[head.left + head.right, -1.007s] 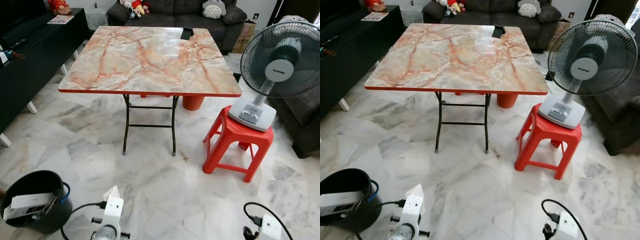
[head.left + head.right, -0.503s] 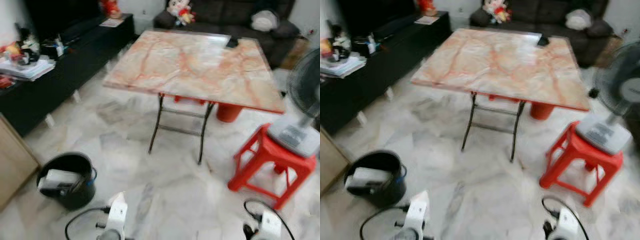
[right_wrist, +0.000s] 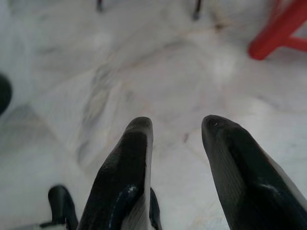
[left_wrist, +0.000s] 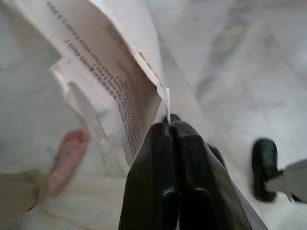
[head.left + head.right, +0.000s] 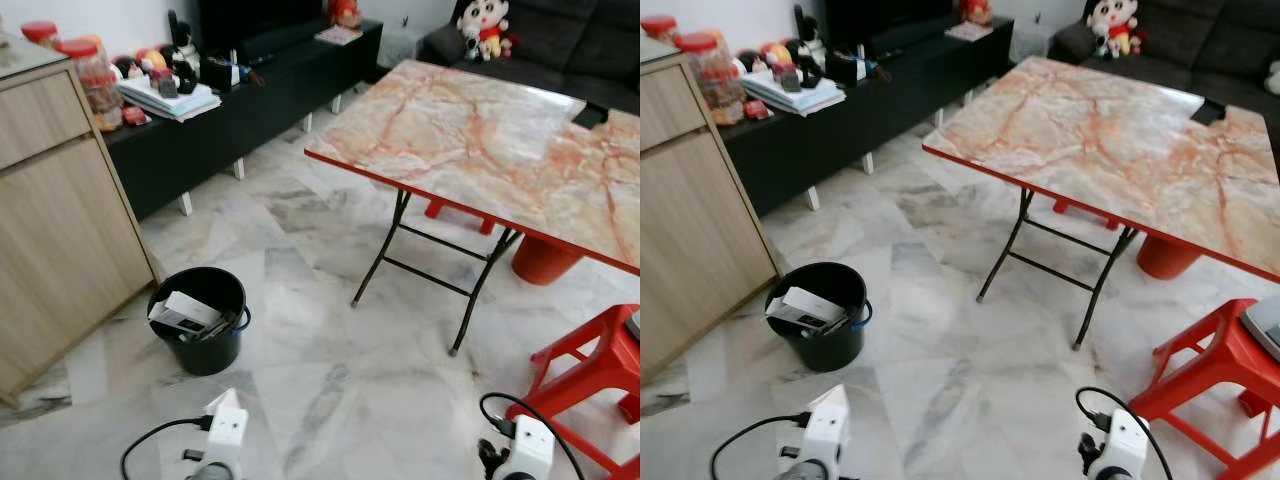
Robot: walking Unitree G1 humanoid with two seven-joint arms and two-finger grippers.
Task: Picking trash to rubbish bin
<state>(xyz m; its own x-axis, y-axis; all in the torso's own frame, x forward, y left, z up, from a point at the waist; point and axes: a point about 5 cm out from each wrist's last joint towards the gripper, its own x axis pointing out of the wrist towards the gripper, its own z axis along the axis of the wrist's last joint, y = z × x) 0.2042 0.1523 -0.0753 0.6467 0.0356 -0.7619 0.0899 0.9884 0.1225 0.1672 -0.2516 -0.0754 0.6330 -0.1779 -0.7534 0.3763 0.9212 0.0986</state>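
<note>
A black rubbish bin point(image 5: 205, 348) stands on the marble floor, ahead and to my left, beside a wooden cabinet. A white box point(image 5: 184, 311) and other scraps lie inside it. In the left wrist view my left gripper point(image 4: 170, 125) is shut on a torn sheet of printed white paper point(image 4: 110, 72), pinched at its edge and held above the floor. My right gripper point(image 3: 175, 127) is open over bare floor with nothing between its fingers. Both wrists point(image 5: 222, 440) point(image 5: 522, 452) sit low at the bottom of the eye views.
A marble-pattern folding table point(image 5: 500, 150) stands ahead right, with a red stool point(image 5: 595, 370) beside it and a red bucket point(image 5: 545, 260) under it. The wooden cabinet point(image 5: 60, 220) and a black console point(image 5: 250, 90) line the left. A person's bare foot point(image 4: 67, 158) is on the floor nearby.
The camera has swung left: the table and stool slid right, the fan left the view, and the cabinet came in. The arms turned with the camera.
</note>
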